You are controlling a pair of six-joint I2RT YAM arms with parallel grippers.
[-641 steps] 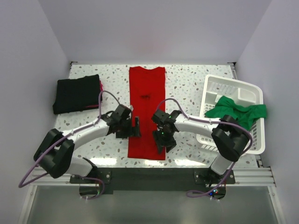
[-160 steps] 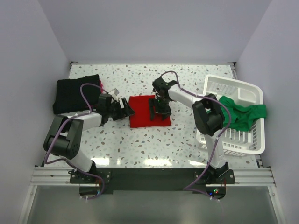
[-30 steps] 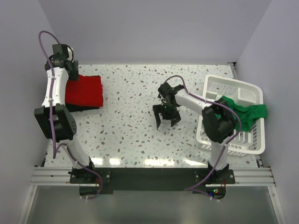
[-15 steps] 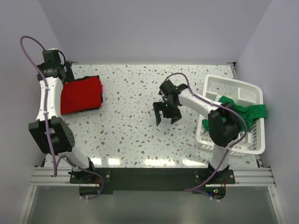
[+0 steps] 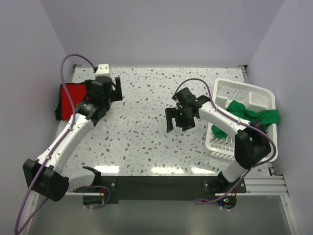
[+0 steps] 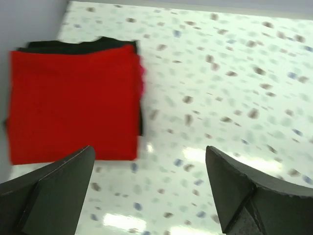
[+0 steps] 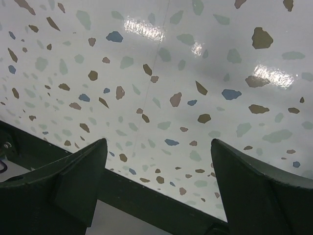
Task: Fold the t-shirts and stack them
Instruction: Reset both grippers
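Top external, largest first: anything new on the desk (image 5: 146, 142) since a second ago?

Yes. Well left of the white basket (image 5: 266, 95), at the far desk corner: folded red t-shirt (image 6: 73, 103) lying square atop the folded black t-shirt (image 6: 73, 45), let go. Lay mid-desk, much nearer the basket, only seconds back.

And the green t-shirt (image 5: 249, 111)?

Unchanged. Crumpled, draped across the basket, not yet folded.

State of the left gripper (image 6: 149, 149)?

Pulled back from the stack toward the basket side, fingers spread wide, holding nothing.

Same for the right gripper (image 7: 159, 143)?

Drifted slightly nearer the basket, just left of it, hovering over bare desk. Fingers likewise apart and empty.

Meaning for the task?

Two of three stacked, by the look of it. Probably next: fetch green from the basket, spread flat, fold, add on top.
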